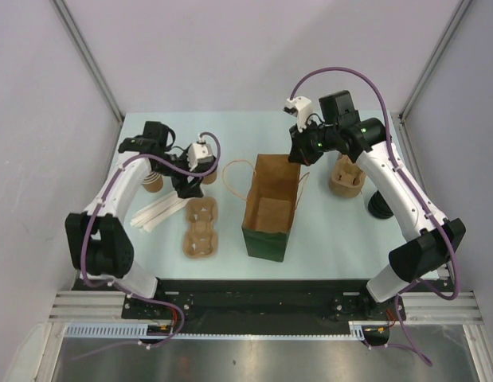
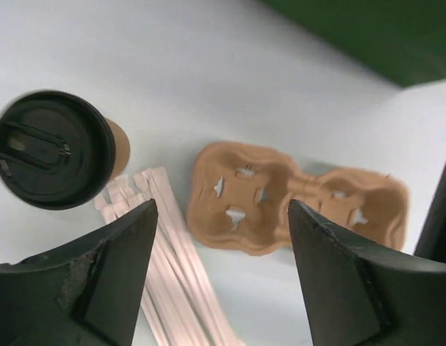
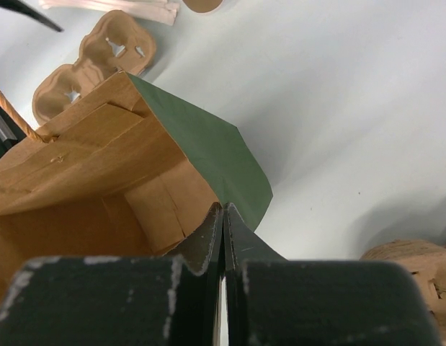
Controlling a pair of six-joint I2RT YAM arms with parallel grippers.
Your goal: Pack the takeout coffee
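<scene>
- Reaching toward the takeout coffee [image 2: 60, 151], your left gripper [image 2: 221, 216] hangs with its jaws spread and nothing between them. The cup stands upright on the table [image 2: 208, 86], off to one side of the fingers rather than between them.
- Closing from here would, I judge, catch only air above the moulded-pulp cup carrier [image 2: 295, 209] and the paper-wrapped sticks [image 2: 172, 281] lying under the jaws. You need to shift over the cup first.
- A finger clipping the black lid [image 2: 39, 144] at its edge could tip the cup or pop the lid off, and the cup may spill.
- Your right gripper [image 3: 223, 216] is pinched tight on the rim of the green paper bag [image 3: 208, 144], apparently holding its mouth open. Thin paper could slip or tear there, and the mouth would then sag.
- Cup and bag sit well apart with the carrier in front of the cup, so a low carry risks dragging the carrier.
- No brand, label or readable writing shows on the cup, lid, bag or carrier.
</scene>
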